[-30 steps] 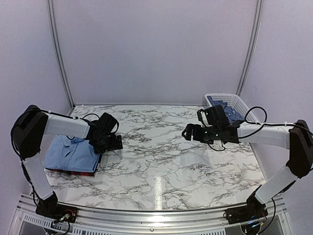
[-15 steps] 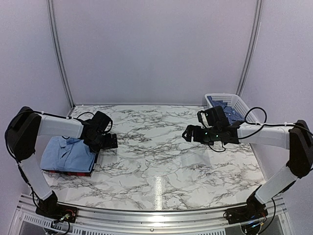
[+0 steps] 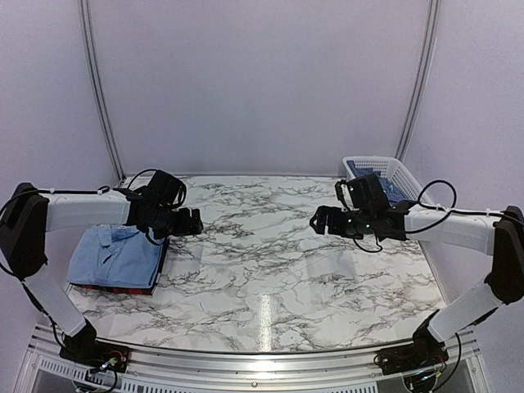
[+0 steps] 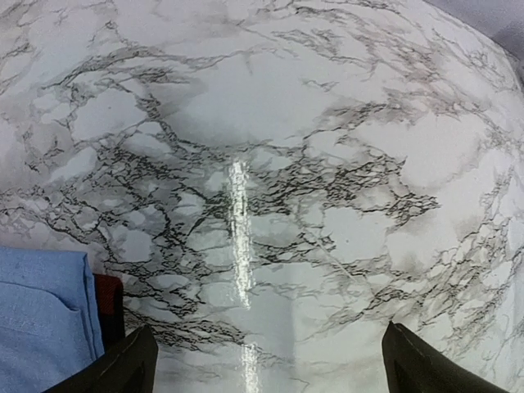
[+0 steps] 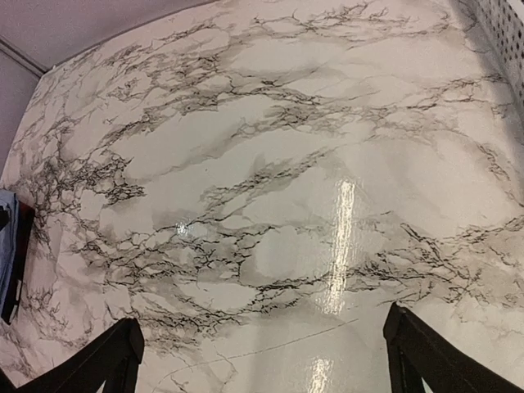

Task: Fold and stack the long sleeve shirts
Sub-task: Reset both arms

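Observation:
A folded light blue long sleeve shirt (image 3: 113, 255) lies on a folded red-and-black plaid shirt (image 3: 131, 288) at the table's left edge. The blue one also fills the bottom left corner of the left wrist view (image 4: 41, 315), with a dark red strip of the plaid one (image 4: 109, 304) beside it. My left gripper (image 3: 190, 222) hovers just right of the stack, open and empty. My right gripper (image 3: 322, 221) hangs over the table's right half, open, with nothing between its fingers (image 5: 426, 348).
A white plastic basket (image 3: 377, 175) holding blue cloth stands at the back right corner, behind my right arm. The marble table top (image 3: 262, 262) runs between the two grippers. Grey walls close in the back and both sides.
My left gripper has lifted off the stack's right edge and swung up. The stack stays put. The right gripper has barely shifted.

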Controlling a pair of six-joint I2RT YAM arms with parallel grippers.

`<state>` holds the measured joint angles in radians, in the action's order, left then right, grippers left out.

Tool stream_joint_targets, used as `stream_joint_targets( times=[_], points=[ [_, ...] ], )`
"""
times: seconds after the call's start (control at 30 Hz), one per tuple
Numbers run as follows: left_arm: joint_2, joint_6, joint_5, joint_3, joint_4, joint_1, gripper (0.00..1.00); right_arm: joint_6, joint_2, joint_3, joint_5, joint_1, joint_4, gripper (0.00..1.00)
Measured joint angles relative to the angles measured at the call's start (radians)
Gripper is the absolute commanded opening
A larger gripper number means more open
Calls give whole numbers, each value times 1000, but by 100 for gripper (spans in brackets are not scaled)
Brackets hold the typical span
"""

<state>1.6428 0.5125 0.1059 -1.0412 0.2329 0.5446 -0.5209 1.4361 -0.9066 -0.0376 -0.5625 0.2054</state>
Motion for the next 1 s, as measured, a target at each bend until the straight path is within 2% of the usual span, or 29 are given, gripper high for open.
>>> stream_joint_targets(
  times=[0.33, 0.7, 1.0],
  points=[
    [-98, -26, -2, -61, -5, 81, 99, 53, -167, -26, -64, 0, 35, 99],
    [-266, -49, 0, -89, -8, 88, 99, 62, -319, -54, -193, 0, 92, 99],
    [-322, -57, 5, -89, -43, 88, 99, 93, -375, -54, -280, 0, 59, 99]
  ],
)
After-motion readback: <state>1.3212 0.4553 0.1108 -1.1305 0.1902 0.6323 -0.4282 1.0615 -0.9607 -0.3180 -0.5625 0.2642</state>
